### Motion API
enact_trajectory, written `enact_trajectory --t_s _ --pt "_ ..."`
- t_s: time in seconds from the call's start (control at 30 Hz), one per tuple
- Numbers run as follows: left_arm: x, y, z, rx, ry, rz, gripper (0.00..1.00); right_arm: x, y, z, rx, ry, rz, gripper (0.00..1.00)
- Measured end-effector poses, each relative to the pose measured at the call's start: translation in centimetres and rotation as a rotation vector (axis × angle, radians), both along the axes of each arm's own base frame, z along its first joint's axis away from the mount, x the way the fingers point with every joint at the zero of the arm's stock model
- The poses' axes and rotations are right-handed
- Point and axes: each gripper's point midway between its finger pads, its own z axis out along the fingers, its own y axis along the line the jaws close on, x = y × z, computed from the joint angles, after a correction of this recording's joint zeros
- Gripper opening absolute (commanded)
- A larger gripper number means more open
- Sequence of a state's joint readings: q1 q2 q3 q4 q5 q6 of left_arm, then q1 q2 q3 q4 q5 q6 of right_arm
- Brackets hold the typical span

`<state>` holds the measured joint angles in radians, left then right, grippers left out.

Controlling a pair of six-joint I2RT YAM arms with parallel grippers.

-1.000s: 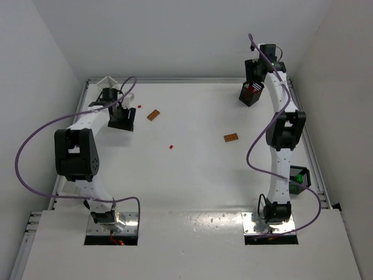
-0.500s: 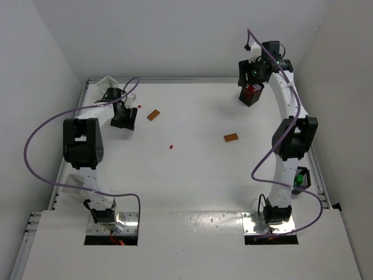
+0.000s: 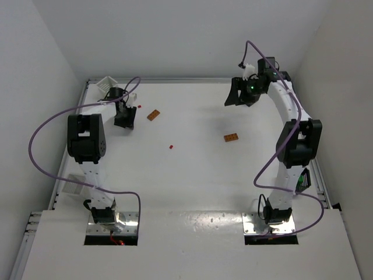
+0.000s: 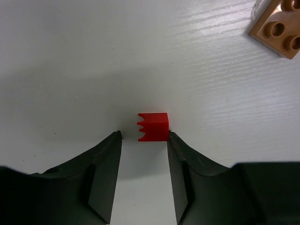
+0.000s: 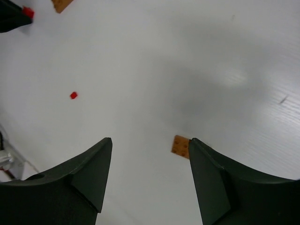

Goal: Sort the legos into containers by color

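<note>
We have the left gripper (image 4: pixel 143 145) low over the table (image 3: pixel 192 186) at the far left. Its jaws stand apart and hold nothing. The small red brick (image 4: pixel 153 126) lies on the table right at the fingertips, tight against one finger, with a gap to the other.

To do this pick well, we should ease forward so the brick sits deeper between the pads. We should also centre it, or the near finger will likely push it sideways when we pinch. Then we lift straight up and stay off the orange-brown plate (image 4: pixel 276 30) nearby.

The right gripper (image 5: pixel 149 143) hangs high with its jaws wide and nothing between them.

The plate is cut off by the frame corner in the left wrist view, and neither wrist view shows a basket. From above we find a white basket (image 3: pixel 106 83) in the far-left corner and a black basket (image 3: pixel 301 179) half hidden behind the right arm. We cannot make out where the reds belong.
</note>
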<state>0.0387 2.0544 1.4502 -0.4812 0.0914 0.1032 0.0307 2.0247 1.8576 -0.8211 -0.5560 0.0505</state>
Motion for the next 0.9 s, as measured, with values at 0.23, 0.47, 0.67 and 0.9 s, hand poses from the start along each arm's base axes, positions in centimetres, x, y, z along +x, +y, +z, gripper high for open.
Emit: enact_trajectory --t_s 0.23,0.47,0.67,0.9 --pt "0.9 -0.1 -0.1 -0.007 -0.014 0.006 0.38 -3.1 1.8 -0.3 0.109 0.086 0.023 0.67" --pt "1.3 -0.4 -0.1 -0.023 -0.027 -0.002 0.32 -4.9 2.9 -1.1 0.170 0.162 0.025 0.67" --pt "0.4 -3.2 0.5 -0.155 -0.052 -0.089 0.31 -6.4 4.6 -1.3 0.278 0.243 0.023 0.67" --pt "-5.8 -12.0 9.9 -0.464 -0.210 -0.384 0.31 -8.1 7.7 -0.2 0.423 0.312 0.087 0.64"
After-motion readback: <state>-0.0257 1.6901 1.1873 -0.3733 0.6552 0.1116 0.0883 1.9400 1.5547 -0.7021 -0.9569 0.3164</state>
